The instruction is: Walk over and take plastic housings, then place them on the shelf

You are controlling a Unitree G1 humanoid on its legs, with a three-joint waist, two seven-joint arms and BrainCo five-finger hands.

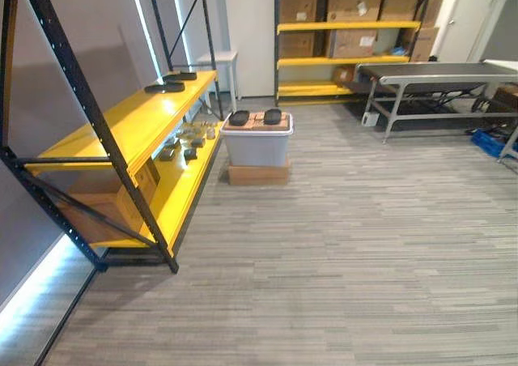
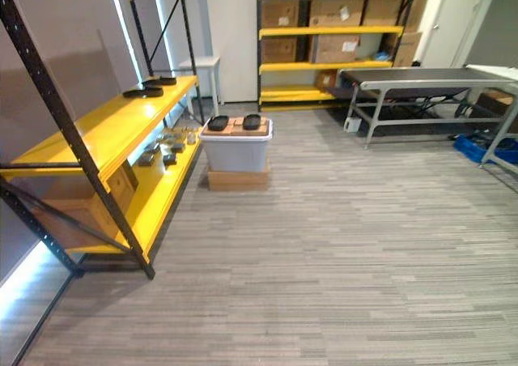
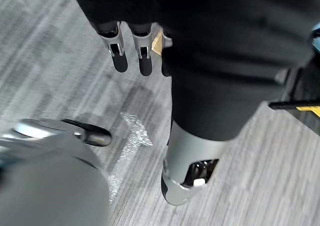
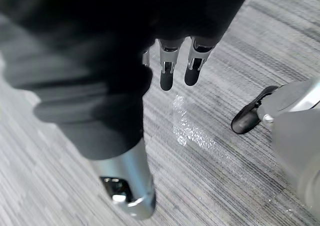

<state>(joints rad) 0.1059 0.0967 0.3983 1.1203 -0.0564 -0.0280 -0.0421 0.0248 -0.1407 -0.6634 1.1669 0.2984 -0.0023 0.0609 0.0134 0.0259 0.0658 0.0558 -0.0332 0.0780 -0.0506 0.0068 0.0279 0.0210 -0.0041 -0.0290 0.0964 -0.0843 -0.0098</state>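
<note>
Two black plastic housings lie side by side on the brown lid of a grey bin a few steps ahead. The bin stands beside the yellow shelf with a black frame on the left. Two more flat black housings rest at the far end of that shelf's middle level. My left hand hangs above the grey floor with straight fingers and holds nothing. My right hand hangs the same way, open, with nothing in it.
The bin sits on a low cardboard box. Small parts lie on the shelf's lower level, with a cardboard box near its front. A far yellow rack holds cartons. A grey metal table stands at the right.
</note>
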